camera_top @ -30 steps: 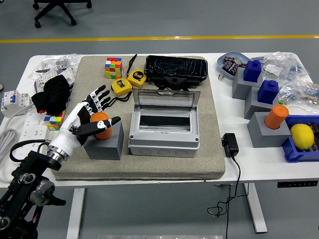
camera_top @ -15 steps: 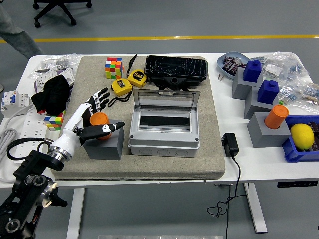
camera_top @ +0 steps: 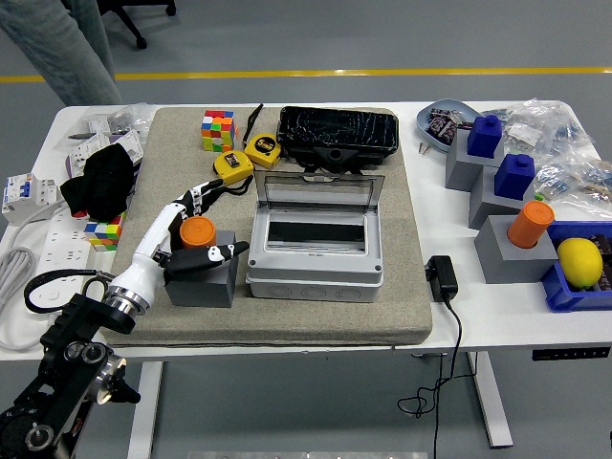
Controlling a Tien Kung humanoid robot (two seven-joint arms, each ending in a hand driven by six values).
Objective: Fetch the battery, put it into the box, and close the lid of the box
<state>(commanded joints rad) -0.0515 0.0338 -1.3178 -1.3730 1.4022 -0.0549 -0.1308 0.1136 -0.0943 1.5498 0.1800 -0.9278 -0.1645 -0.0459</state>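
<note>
Since a second ago our left arm has moved slightly to the right and down, and the left hand (camera_top: 196, 232) has turned edge-on around the battery (camera_top: 198, 231); earlier the fingers fanned out flat behind it. At the far left edge a person's legs (camera_top: 67, 48) have come into view beside the table.

We see the hand loosely open now. Its thumb (camera_top: 222, 253) lies across the front of the grey block (camera_top: 203, 277), just below the battery, with the tip pointing toward the box (camera_top: 316, 244). The fingers (camera_top: 203, 192) reach past the far side of the battery toward a yellow tape measure (camera_top: 232, 166). We cannot tell whether thumb or fingers actually touch the battery; nothing is clamped on it.

That battery is a short orange cylinder, standing upright on top of the grey block, its flat round top facing us. It has shifted slightly to the right between the pictures. The block sits on the grey mat (camera_top: 402, 287), just left of the box and nearly touching it.

We see the box as a pale grey case with its clear lid (camera_top: 318, 190) raised and leaning back, the dark rectangular opening showing inside. Behind it lies a black case (camera_top: 338, 129).

Our right hand is out of sight. On the white table (camera_top: 497, 306) to the right, well apart from the hand, a second orange cylinder (camera_top: 531, 223) stands on another grey block.
</note>
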